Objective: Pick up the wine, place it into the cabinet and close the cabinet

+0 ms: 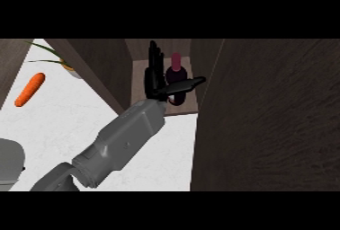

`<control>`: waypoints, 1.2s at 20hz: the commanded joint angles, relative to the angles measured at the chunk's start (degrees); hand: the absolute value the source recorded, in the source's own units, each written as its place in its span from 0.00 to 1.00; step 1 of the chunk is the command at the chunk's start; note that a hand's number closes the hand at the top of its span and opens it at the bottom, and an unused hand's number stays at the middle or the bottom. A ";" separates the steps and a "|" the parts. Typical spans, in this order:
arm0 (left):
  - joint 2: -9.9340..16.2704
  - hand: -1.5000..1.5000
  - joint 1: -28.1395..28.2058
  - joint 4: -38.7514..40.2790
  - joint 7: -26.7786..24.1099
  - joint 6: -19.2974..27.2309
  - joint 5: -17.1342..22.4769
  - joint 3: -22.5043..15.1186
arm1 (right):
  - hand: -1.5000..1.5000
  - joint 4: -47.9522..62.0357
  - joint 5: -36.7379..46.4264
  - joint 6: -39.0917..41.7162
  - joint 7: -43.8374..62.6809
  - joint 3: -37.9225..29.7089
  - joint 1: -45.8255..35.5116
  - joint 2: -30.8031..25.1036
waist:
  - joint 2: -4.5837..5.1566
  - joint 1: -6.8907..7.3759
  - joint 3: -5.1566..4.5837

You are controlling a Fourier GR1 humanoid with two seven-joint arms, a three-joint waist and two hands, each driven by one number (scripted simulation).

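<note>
The wine bottle is seen standing on the cabinet shelf, beside the left hand whose fingers are straightened and thumb spread, so release appears done and withdrawal, then swinging the cabinet door shut, is called for.

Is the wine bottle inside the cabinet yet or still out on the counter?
Inside. The wine bottle stands upright on the cabinet shelf, between its walls, with the left hand open around it.
</note>
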 commanded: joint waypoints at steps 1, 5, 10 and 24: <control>-0.02 0.00 0.39 -0.91 0.00 -1.02 1.65 -0.36 | 0.00 -1.99 -0.51 1.18 -1.01 0.77 3.37 -0.10 | -0.20 0.26 0.02; -0.02 0.00 5.32 -6.06 -3.30 -2.11 2.12 -4.03 | 0.00 -0.95 0.06 -0.12 0.28 0.37 2.17 0.12 | -0.51 1.46 0.01; -0.02 0.00 3.41 -10.76 -1.31 2.60 1.19 -5.23 | 0.00 -4.03 -0.80 -4.05 7.71 -2.82 -2.50 -1.04 | -1.15 3.64 0.01; -0.02 0.00 14.49 -17.15 -7.68 2.16 -6.58 -5.93 | 0.00 -3.06 -0.28 -2.55 3.90 -2.25 0.49 -0.53 | -1.25 4.81 0.02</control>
